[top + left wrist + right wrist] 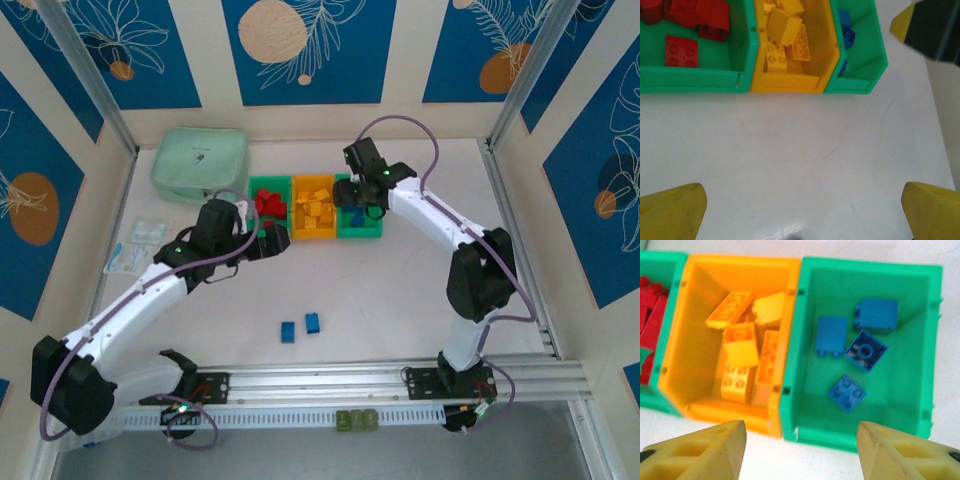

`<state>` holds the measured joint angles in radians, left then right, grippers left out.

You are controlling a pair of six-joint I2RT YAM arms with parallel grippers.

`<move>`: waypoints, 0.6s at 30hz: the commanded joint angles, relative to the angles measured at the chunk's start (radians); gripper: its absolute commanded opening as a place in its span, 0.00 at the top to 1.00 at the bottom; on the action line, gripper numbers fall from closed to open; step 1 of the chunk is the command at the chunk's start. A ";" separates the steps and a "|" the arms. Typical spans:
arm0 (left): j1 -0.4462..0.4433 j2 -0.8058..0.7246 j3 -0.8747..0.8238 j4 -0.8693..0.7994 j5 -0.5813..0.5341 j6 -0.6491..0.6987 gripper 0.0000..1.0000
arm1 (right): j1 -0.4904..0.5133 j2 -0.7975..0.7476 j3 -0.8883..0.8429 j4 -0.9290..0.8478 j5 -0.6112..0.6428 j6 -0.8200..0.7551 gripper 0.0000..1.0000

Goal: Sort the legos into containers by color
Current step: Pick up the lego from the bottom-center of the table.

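Three containers stand in a row: a green one [268, 181] with red legos [268, 203], an orange one [313, 238] with yellow legos [315, 212], and a green one [360, 236] with several blue legos [846, 393]. Two more blue legos [288, 331] [313, 323] lie loose on the table nearer the arms. My right gripper [802, 450] hovers over the front wall of the right green container [860, 437], open and holding nothing. My left gripper [802, 210] is wide open over bare table just in front of the orange container [785, 82].
A mint zippered pouch [200, 165] lies at the back left, with flat packets [135, 245] beside the left arm. An aluminium rail [380, 385] runs along the near edge. The right arm's wrist [375, 180] stands over the back of the containers.
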<state>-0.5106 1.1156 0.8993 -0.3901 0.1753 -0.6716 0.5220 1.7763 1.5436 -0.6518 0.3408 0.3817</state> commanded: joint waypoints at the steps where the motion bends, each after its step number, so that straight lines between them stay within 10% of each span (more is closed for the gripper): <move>1: 0.016 -0.055 -0.021 -0.056 -0.011 0.017 0.01 | 0.054 -0.065 -0.068 -0.041 -0.027 0.001 0.37; 18: 0.020 -0.237 -0.181 -0.168 -0.017 -0.040 0.01 | 0.347 -0.249 -0.391 -0.043 -0.079 0.201 0.32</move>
<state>-0.5037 0.9039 0.7444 -0.5186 0.1741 -0.6876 0.8341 1.5520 1.1748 -0.6891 0.3008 0.5041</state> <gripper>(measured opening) 0.993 0.678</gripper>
